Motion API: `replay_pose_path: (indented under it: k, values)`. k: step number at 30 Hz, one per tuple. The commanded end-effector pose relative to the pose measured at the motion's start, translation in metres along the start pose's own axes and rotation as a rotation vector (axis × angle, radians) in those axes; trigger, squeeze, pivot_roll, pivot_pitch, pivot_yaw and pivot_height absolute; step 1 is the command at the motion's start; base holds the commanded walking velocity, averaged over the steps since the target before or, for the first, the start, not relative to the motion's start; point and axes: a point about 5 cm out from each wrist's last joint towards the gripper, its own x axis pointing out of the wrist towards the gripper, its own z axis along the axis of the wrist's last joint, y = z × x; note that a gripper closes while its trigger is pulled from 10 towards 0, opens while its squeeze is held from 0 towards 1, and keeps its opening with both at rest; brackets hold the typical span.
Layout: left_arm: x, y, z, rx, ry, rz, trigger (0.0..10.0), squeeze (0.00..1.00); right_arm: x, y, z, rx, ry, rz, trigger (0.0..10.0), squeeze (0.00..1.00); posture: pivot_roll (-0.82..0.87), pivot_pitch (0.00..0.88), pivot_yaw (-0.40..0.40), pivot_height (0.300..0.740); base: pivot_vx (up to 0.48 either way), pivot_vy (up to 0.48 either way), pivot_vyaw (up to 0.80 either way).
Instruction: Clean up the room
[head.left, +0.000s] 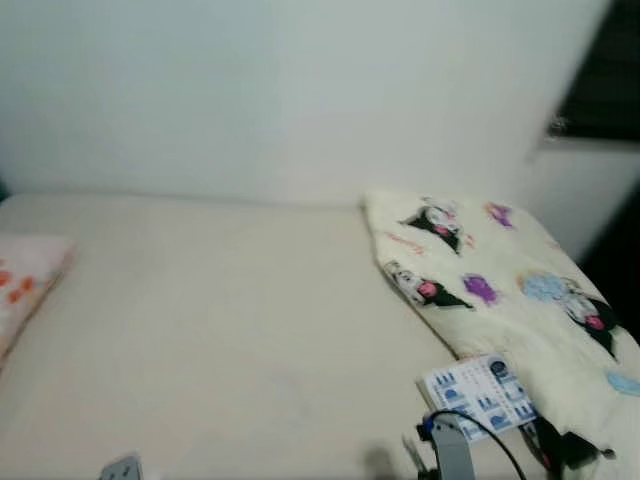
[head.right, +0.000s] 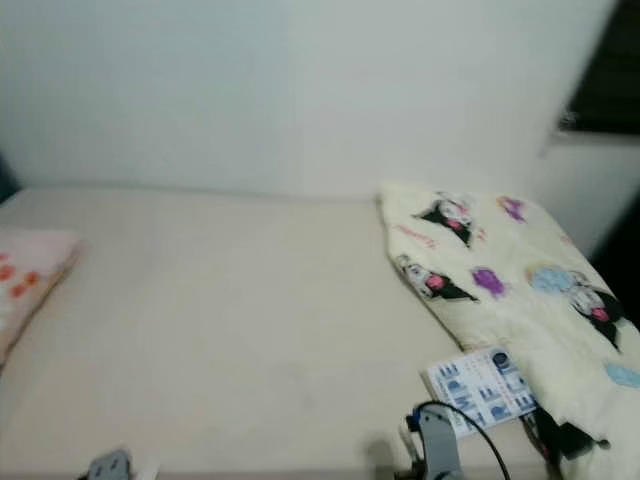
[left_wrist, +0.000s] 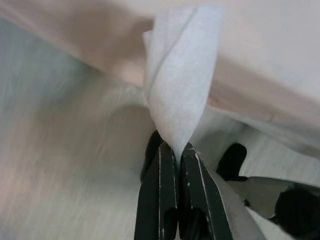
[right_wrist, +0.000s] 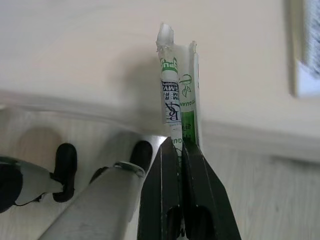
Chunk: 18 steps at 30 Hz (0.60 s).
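A wide bed with a cream sheet stands against a plain white wall. A dark window is at the right.

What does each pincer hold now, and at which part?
The left pincer is shut on one end of a white tissue. The right pincer is shut on the lower end of a green-and-white wrapper.

Left pincer and right pincer both clamped tight, each pinching something, arms low.
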Motion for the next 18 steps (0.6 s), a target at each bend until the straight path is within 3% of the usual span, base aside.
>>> replay_pose_path:
  k: [1,3,10,12,18]
  values:
    - [-0.001,-0.001,-0.010,0.126,0.051,0.009,10.0,0.00,0.000,0.002,-0.005,-0.002,0.010,0.001,10.0,0.00,0.09,0.000,-0.095,0.740,-0.382,0.000,0.80]
    - [-0.001,-0.004,-0.008,0.218,0.028,-0.002,10.0,0.00,0.000,0.003,-0.005,-0.004,0.010,0.003,10.0,0.00,0.09,0.000,-0.091,0.740,0.000,0.000,0.80]
    - [-0.001,-0.017,-0.007,0.279,0.008,-0.070,10.0,0.00,0.000,0.004,-0.007,-0.013,0.018,0.002,10.0,0.00,0.09,0.000,-0.084,0.740,0.000,0.000,0.80]
    - [-0.002,-0.015,-0.017,0.370,0.047,-0.056,10.0,0.00,0.000,0.005,-0.011,-0.023,0.030,0.002,10.0,0.00,0.10,0.000,-0.082,0.740,0.000,0.000,0.80]
    - [-0.004,-0.009,-0.026,0.381,0.076,-0.040,10.0,0.00,0.000,0.006,-0.012,-0.031,0.037,0.005,10.0,0.00,0.11,0.000,-0.079,0.740,0.000,0.000,0.80]
